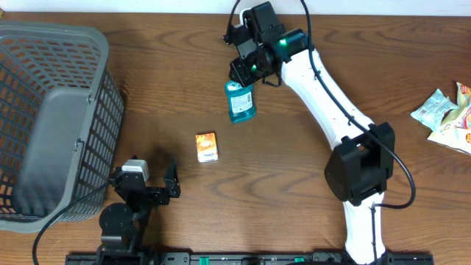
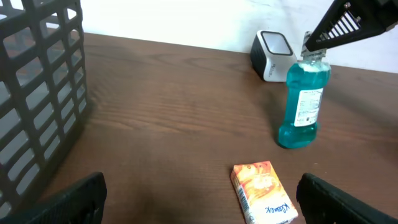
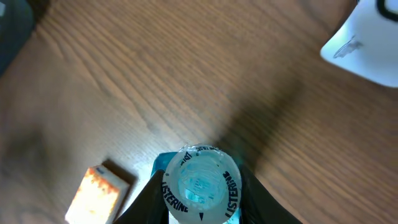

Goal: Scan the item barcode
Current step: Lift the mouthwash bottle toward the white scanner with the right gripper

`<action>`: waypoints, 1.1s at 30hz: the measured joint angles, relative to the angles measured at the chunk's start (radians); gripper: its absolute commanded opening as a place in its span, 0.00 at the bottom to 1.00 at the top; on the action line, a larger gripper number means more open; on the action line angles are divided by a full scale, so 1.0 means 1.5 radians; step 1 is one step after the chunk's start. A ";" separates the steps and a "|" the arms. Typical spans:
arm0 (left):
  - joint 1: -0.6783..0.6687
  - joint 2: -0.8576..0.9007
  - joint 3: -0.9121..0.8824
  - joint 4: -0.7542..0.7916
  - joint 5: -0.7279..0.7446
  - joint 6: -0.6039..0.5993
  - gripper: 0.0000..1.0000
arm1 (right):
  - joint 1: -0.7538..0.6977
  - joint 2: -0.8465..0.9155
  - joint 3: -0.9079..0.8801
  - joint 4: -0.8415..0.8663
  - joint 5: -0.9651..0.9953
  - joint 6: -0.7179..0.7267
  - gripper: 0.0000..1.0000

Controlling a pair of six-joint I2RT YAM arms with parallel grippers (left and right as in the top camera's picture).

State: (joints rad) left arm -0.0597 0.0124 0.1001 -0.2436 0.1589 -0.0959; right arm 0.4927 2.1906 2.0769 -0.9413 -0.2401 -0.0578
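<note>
Two-arm scanning station. The right gripper point(image 1: 252, 72) is narrowly closed on the cap of the Listerine mouthwash bottle point(image 1: 241, 102), jaws pressed against either side of it. It holds the bottle upright over the middle of the wooden table point(image 1: 162, 81). Gripping from the top leaves the label faces free, presumably so that the barcode can be turned toward the white scanner point(image 2: 273, 55) just behind the bottle. The left gripper point(image 2: 202, 190) stands wide open and empty near the table's front edge, with a small orange carton point(image 2: 263, 192) lying flat before it. The left wrist view shows the bottle's label and the scanner window, which the arm hides from overhead. The right wrist view alone shows the cap lettering. Only the overhead view shows the snack packets point(image 1: 445, 114). No view settles whether the bottle's base touches the table.
</note>
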 measured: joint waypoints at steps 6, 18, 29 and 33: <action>0.000 0.000 0.000 0.000 0.000 0.000 0.98 | 0.040 0.000 0.000 0.024 0.070 0.000 0.12; 0.000 0.000 0.000 0.000 0.000 0.000 0.98 | 0.102 0.000 0.000 0.080 0.185 0.020 0.14; 0.000 0.000 0.000 0.000 0.000 0.000 0.98 | 0.102 0.000 0.000 0.091 0.201 0.055 0.15; 0.000 0.000 0.000 0.000 0.000 0.000 0.98 | 0.102 0.000 0.000 0.082 0.204 0.075 0.14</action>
State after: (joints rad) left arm -0.0597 0.0124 0.1001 -0.2436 0.1589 -0.0959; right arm 0.6456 2.1902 2.0769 -0.8188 0.0658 0.0544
